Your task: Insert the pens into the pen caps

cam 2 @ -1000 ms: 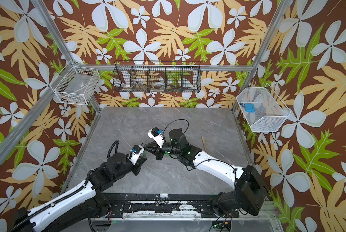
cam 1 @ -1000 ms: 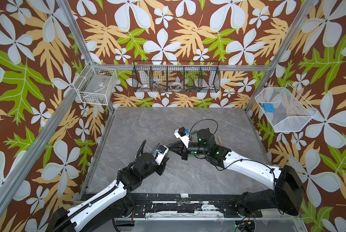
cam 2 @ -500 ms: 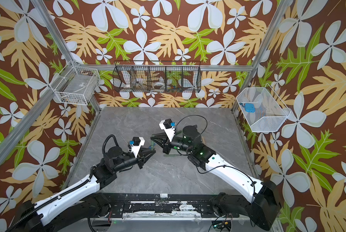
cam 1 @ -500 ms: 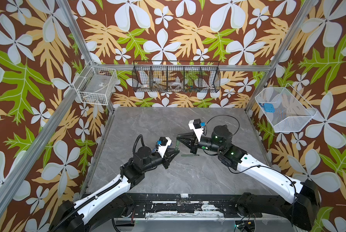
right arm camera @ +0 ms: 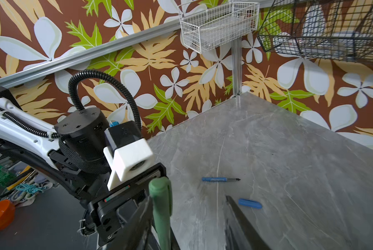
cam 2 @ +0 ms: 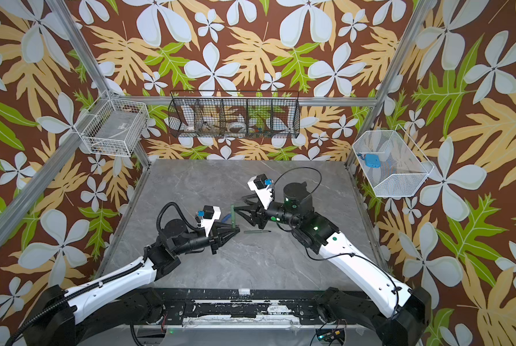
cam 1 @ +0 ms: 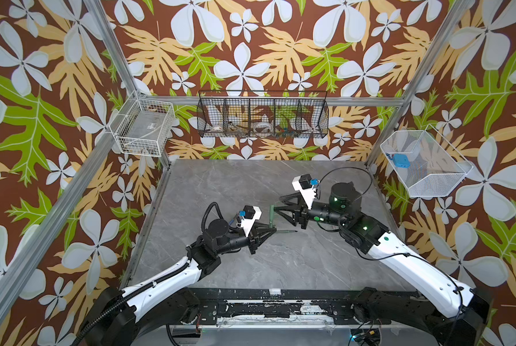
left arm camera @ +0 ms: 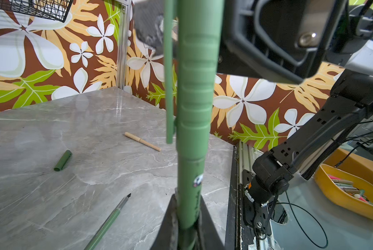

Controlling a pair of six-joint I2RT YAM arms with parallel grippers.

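My left gripper (cam 1: pixel 273 230) (left arm camera: pixel 187 201) is shut on the lower end of a green pen (cam 1: pixel 271 214) (left arm camera: pixel 192 129), which stands upright with its green pen cap pushed on. The capped tip sits between the spread fingers of my right gripper (cam 1: pixel 277 204) (right arm camera: pixel 188 207), close against one finger (right arm camera: pixel 142 216); that gripper is open. Loose on the grey table (cam 1: pixel 220 185) lie a second green pen (cam 1: pixel 285 231) (left arm camera: pixel 107 220), a green cap (left arm camera: pixel 63 160) and a tan pen (left arm camera: pixel 142 141). In the right wrist view a blue pen (right arm camera: pixel 220 179) and a blue cap (right arm camera: pixel 249 203) lie there too.
A black wire basket (cam 1: pixel 262 118) hangs on the back wall, a white one (cam 1: pixel 144 128) on the left wall, and a white mesh bin (cam 1: pixel 424 164) on the right wall. A yellow tray of markers (left arm camera: pixel 343 194) sits beyond the table's edge.
My right gripper has opened and let go of the green cap, which stays on the pen in my left gripper. Both grippers have shifted right from where they met.
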